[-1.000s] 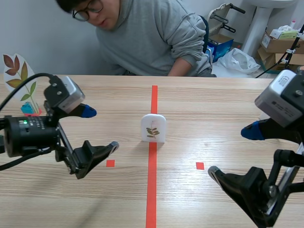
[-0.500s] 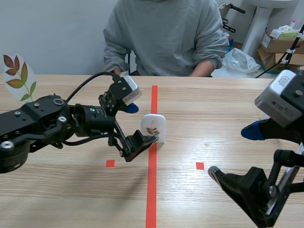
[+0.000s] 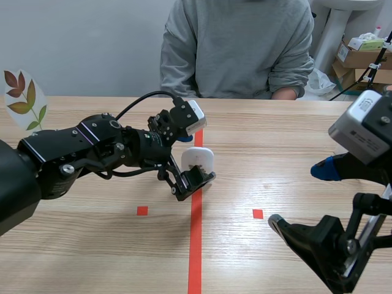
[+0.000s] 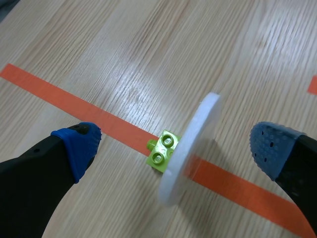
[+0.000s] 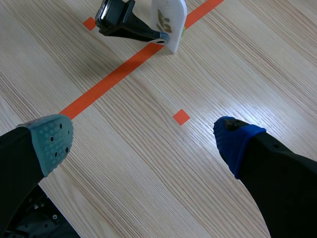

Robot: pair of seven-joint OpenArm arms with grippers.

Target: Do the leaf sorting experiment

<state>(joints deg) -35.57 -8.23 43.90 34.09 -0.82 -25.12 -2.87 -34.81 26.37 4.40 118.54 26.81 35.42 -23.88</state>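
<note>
A small white card (image 3: 198, 161) printed with a leaf sprig stands upright on the red centre line, held up by a lime-green brick (image 4: 162, 151) at its foot. My left gripper (image 3: 193, 160) is open and straddles the card, one blue pad (image 4: 79, 146) on each side, neither touching it. In the left wrist view the card (image 4: 190, 144) is seen edge-on between the fingers. My right gripper (image 3: 300, 196) hangs open and empty over the near right of the table. From the right wrist view, the card (image 5: 168, 20) and the left arm's finger (image 5: 124, 25) lie far ahead.
A person in a grey sweatshirt (image 3: 239, 49) sits across the table, hands near the far edge. A larger leaf picture card (image 3: 23, 98) stands at the far left. Cardboard boxes (image 3: 361, 55) are stacked beyond the table at the right.
My left arm swung from the table's left side to the middle, bringing its open fingers around the white card. The person sat back upright. The right arm stayed still.
</note>
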